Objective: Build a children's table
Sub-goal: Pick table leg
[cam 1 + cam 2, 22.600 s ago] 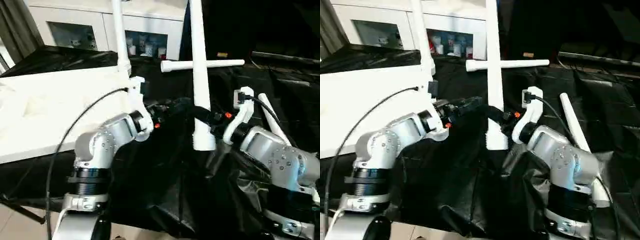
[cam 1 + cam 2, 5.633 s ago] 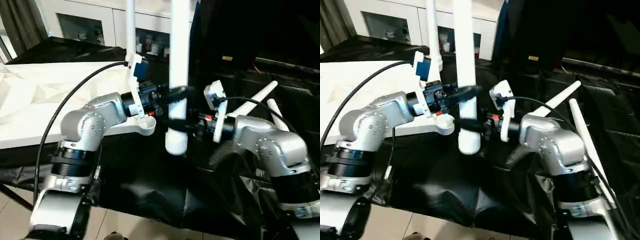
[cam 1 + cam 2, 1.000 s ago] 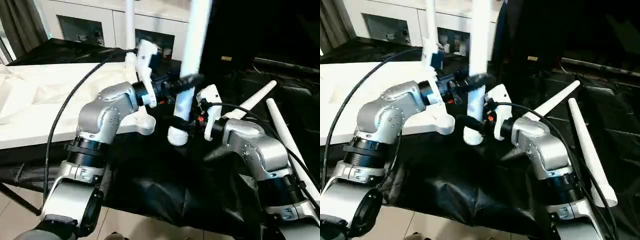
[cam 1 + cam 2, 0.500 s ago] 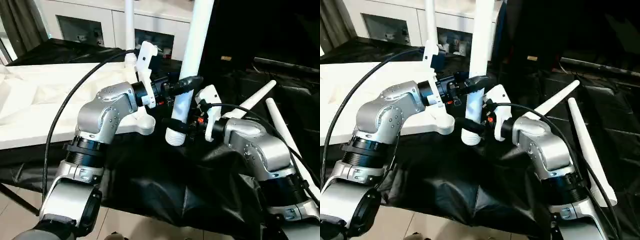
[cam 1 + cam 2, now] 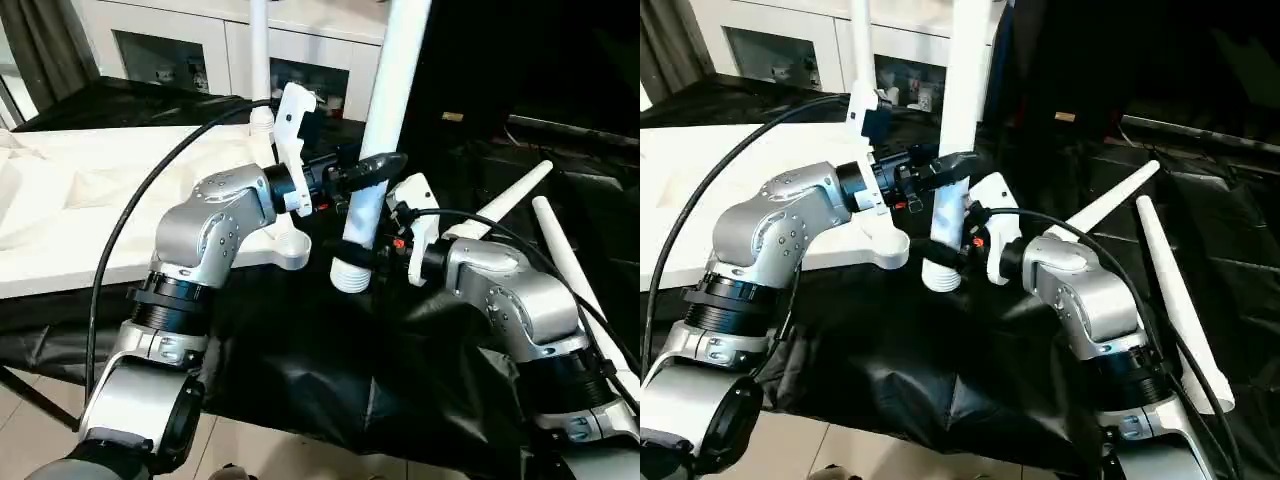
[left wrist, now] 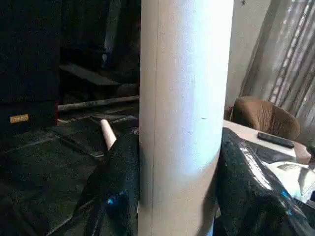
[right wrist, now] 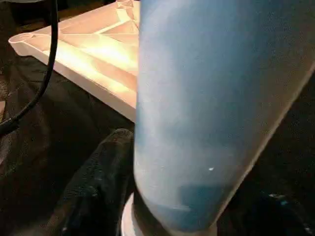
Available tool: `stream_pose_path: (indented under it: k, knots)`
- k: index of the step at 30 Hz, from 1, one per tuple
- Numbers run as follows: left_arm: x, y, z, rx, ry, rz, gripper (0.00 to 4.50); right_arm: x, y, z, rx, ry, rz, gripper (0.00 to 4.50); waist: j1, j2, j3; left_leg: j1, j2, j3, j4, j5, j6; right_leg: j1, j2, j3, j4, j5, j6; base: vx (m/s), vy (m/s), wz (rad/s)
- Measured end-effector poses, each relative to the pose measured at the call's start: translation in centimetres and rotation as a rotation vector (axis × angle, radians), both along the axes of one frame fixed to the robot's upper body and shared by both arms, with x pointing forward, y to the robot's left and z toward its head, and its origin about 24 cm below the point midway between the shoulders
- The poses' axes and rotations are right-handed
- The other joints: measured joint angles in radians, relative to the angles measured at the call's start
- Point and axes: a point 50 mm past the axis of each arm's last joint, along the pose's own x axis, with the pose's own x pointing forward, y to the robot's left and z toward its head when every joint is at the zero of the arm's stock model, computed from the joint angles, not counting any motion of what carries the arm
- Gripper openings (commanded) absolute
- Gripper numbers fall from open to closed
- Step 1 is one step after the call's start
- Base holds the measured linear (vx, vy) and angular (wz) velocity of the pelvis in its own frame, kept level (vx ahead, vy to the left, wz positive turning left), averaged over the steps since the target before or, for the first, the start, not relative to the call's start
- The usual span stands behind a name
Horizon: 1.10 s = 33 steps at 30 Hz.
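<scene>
Children's table, mid-assembly. Table top (image 5: pixel 90 215) lies ribbed side up on the black-draped tabletop (image 5: pixel 300 370), left of both end effectors, so its corner sockets face upward. One leg already stands in the far corner (image 5: pixel 259 60).

The held leg (image 5: pixel 375 150) is near upright, threaded end (image 5: pixel 349 275) down, hanging just beside the near corner socket (image 5: pixel 290 245) and not yet in it. Left end effector (image 5: pixel 365 172) is clamped on the shaft higher up, probably to steer the tilt. Right end effector (image 5: pixel 365 258) straddles the shaft just above the thread; whether it is gripping or loose cannot be told.

Two spare legs (image 5: pixel 560 270) lie beyond the right end effector.

Likely next step: line the thread up over the socket.
</scene>
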Motion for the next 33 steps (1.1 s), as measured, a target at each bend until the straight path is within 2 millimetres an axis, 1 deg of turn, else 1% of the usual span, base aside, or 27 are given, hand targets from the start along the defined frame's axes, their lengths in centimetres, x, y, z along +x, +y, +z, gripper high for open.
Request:
stream_pose_path:
  k: [1, 2, 5, 15, 16, 18, 21, 22, 23, 29, 30, 33]
  knots:
    - [-0.01, 0.01, 0.01, 0.0, -0.001, -0.002, 1.82, 0.03, -0.08, -0.02, 0.001, 0.002, -0.005, 2.17, 0.0, 0.0, 0.0, 0.0, 0.0, 0.0, 0.0, 0.0, 0.0, 0.0, 0.0, 0.0, 0.0, 0.0, 0.0, 0.0, 0.0, 0.0]
    - [0.0, 0.03, 0.01, 0.0, -0.001, -0.001, 1.82, 0.03, -0.06, -0.02, 0.002, 0.003, -0.003, 2.17, 0.0, 0.0, 0.0, 0.0, 0.0, 0.0, 0.0, 0.0, 0.0, 0.0, 0.0, 0.0, 0.0, 0.0, 0.0, 0.0, 0.0, 0.0]
    - [0.0, 0.03, 0.01, 0.0, -0.001, -0.001, 1.82, 0.05, -0.11, -0.04, 0.005, 0.007, -0.006, 1.97, 0.0, 0.0, 0.0, 0.0, 0.0, 0.0, 0.0, 0.0, 0.0, 0.0, 0.0, 0.0, 0.0, 0.0, 0.0, 0.0, 0.0, 0.0]
    - [0.01, -0.04, -0.02, -0.002, 0.0, 0.0, 1.82, 0.07, -0.17, -0.06, 0.006, 0.012, -0.011, 1.92, 0.0, 0.0, 0.0, 0.0, 0.0, 0.0, 0.0, 0.0, 0.0, 0.0, 0.0, 0.0, 0.0, 0.0, 0.0, 0.0, 0.0, 0.0]
    - [0.01, -0.03, -0.02, -0.002, 0.0, 0.001, 1.82, 0.1, -0.14, -0.09, 0.007, 0.012, -0.015, 2.26, 0.0, 0.0, 0.0, 0.0, 0.0, 0.0, 0.0, 0.0, 0.0, 0.0, 0.0, 0.0, 0.0, 0.0, 0.0, 0.0, 0.0, 0.0]
    - [0.05, 0.02, -0.05, -0.001, 0.002, 0.006, 1.82, 0.14, 0.03, -0.2, 0.016, 0.015, -0.02, 2.61, -0.001, 0.001, 0.0, 0.0, 0.0, 0.0, 0.0, 0.0, 0.0, 0.0, 0.0, 0.0, 0.0, 0.0, 0.0, 0.0, 0.0, 0.0]
    - [0.14, 0.18, 0.09, -0.011, -0.006, 0.02, 1.82, 0.26, 0.08, -0.54, 0.015, 0.029, -0.039, 2.7, 0.0, 0.001, 0.001, 0.0, 0.0, 0.0, 0.0, 0.0, 0.0, 0.0, 0.0, 0.0, 0.0, 0.0, 0.0, 0.0, 0.0, 0.0]
    - [0.17, 0.27, 0.15, -0.015, -0.01, 0.023, 1.82, 0.28, 0.05, -0.55, 0.014, 0.029, -0.043, 2.94, 0.0, 0.001, 0.001, 0.0, 0.0, 0.0, 0.0, 0.0, 0.0, 0.0, 0.0, 0.0, 0.0, 0.0, 0.0, 0.0, 0.0, 0.0]
    - [0.18, 0.3, 0.18, -0.017, -0.012, 0.025, 1.82, 0.3, 0.04, -0.56, 0.013, 0.028, -0.047, 3.0, 0.0, 0.001, 0.001, 0.0, 0.0, 0.0, 0.0, 0.0, 0.0, 0.0, 0.0, 0.0, 0.0, 0.0, 0.0, 0.0, 0.0, 0.0]
    - [0.18, 0.31, 0.19, -0.017, -0.014, 0.025, 1.82, 0.34, 0.01, -0.59, 0.009, 0.028, -0.053, 3.02, 0.0, 0.001, 0.001, 0.0, 0.0, 0.0, -0.001, 0.0, 0.0, 0.0, 0.0, 0.0, -0.001, 0.0, 0.0, 0.0, 0.0, 0.0]
    - [0.18, 0.31, 0.2, -0.017, -0.014, 0.025, 1.82, 0.33, 0.01, -0.58, 0.009, 0.028, -0.053, 2.85, 0.0, 0.001, 0.001, 0.0, 0.0, 0.0, -0.001, 0.0, 0.0, 0.0, 0.0, 0.0, -0.001, 0.0, 0.0, 0.0, 0.0, 0.0]
    - [0.17, 0.31, 0.2, -0.017, -0.014, 0.023, 1.82, 0.35, 0.01, -0.56, 0.013, 0.027, -0.055, 2.85, 0.0, 0.002, 0.002, 0.0, 0.0, 0.0, -0.001, 0.0, 0.0, 0.0, 0.0, 0.0, -0.001, 0.0, 0.0, 0.0, 0.0, 0.0]
